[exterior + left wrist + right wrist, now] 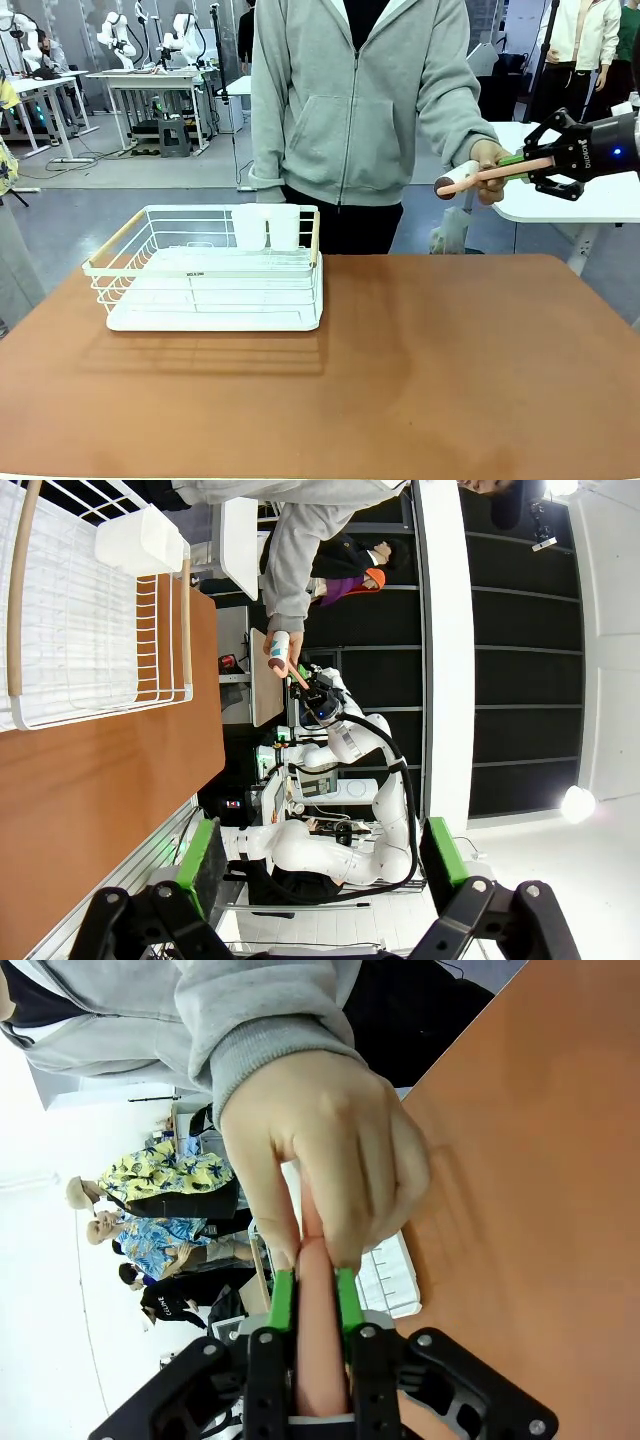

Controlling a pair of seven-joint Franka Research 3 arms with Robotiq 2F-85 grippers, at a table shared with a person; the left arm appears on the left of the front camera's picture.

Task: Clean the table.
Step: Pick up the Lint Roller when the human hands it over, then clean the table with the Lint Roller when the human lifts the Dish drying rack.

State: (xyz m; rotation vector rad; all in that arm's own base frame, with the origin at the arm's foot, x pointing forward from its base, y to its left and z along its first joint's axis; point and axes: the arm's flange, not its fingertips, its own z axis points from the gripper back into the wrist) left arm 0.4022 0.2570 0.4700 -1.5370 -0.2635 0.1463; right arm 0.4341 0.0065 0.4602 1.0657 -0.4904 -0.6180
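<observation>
Big reddish-brown table (420, 380), smooth matte top, running edge to edge across the lower half of the front view. Way wider than anything sitting on it. Slightly darker patches near the middle, can't tell if marks or just shadow.

Over by the far left corner: white wire rack (210, 270) with pale wooden handles, sat on a white tray base, with two white cups (265, 228) standing along its far side. Rest of the top bare, near edge included.

Right behind the far edge, about mid-table: person in a grey zip hoodie (350, 100). Person's hand (488, 160) wrapped around a pinkish-handled roller (470, 180), white cylinder head with a dark end. Held up in the air just past the far right corner, not touching the top, head pointing back toward the person.

Right gripper (530, 165) clamped on the other end of that same handle, green pads squeezing it from both sides, the person's fingertips touching the pad tips in the right wrist view. Smaller white-topped table (580, 200) right behind it.

Left gripper (320, 855) spread wide with nothing between the pads, hanging off beyond the table's left edge.
</observation>
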